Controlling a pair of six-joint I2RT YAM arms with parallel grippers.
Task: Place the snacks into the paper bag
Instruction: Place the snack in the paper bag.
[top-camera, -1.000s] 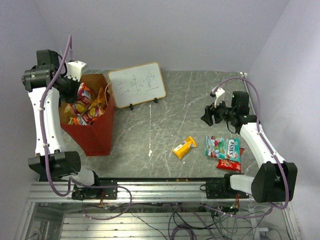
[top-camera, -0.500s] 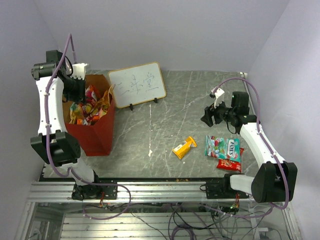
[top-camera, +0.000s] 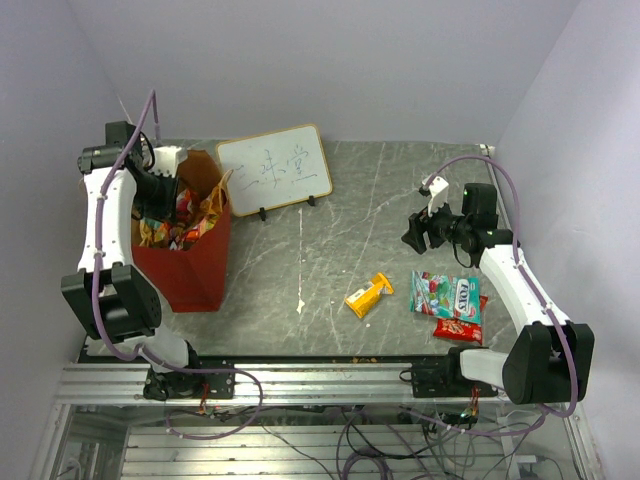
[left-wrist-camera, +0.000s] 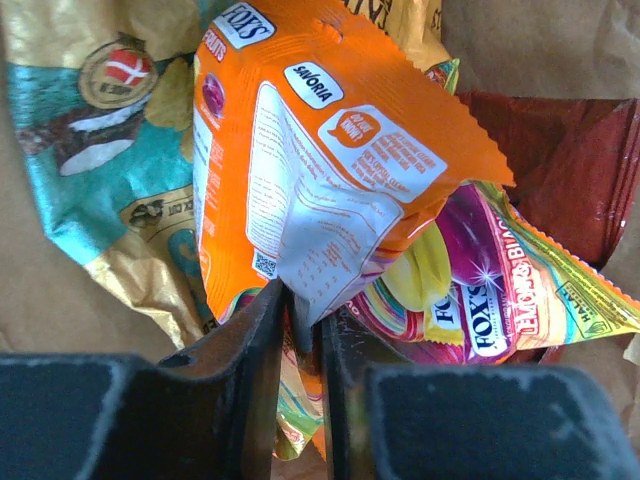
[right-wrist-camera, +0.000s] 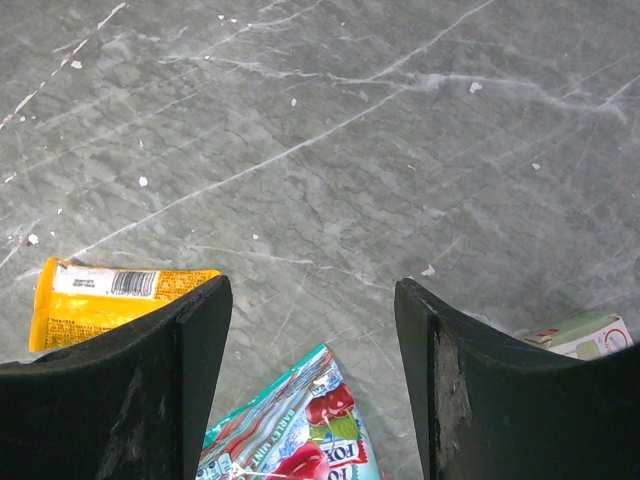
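Overhead view of a grey stone table (top-camera: 320, 220) with a robot arm on each side. The left arm reaches down into the open top of a red paper bag (top-camera: 190, 275) standing at the table's left edge, beside a small whiteboard (top-camera: 275, 168). Seen from the wrist, the left gripper (left-wrist-camera: 305, 305) is inside the bag, its two dark fingers (left-wrist-camera: 250, 380) almost together with only a thin slit between them. An orange packet (left-wrist-camera: 320, 150) stands just above the fingertips, and the lower corner of its white back flap dips into that slit; whether the fingers are pinching it cannot be told. Around it lie a teal and gold packet (left-wrist-camera: 80, 170), a purple packet (left-wrist-camera: 500, 270) and a dark red one (left-wrist-camera: 570, 160), all against the bag's brown inside. On the right, the right gripper (right-wrist-camera: 312, 292) hangs above the table with its fingers spread wide, holding nothing. Below it, a yellow pack (right-wrist-camera: 100, 295) lies just outside one finger, a teal candy bag (right-wrist-camera: 290, 440) lies between the fingers on the table, and a white box (right-wrist-camera: 585, 335) peeks out past the other finger. A red pack (top-camera: 457, 328) touches the candy bag's near edge.
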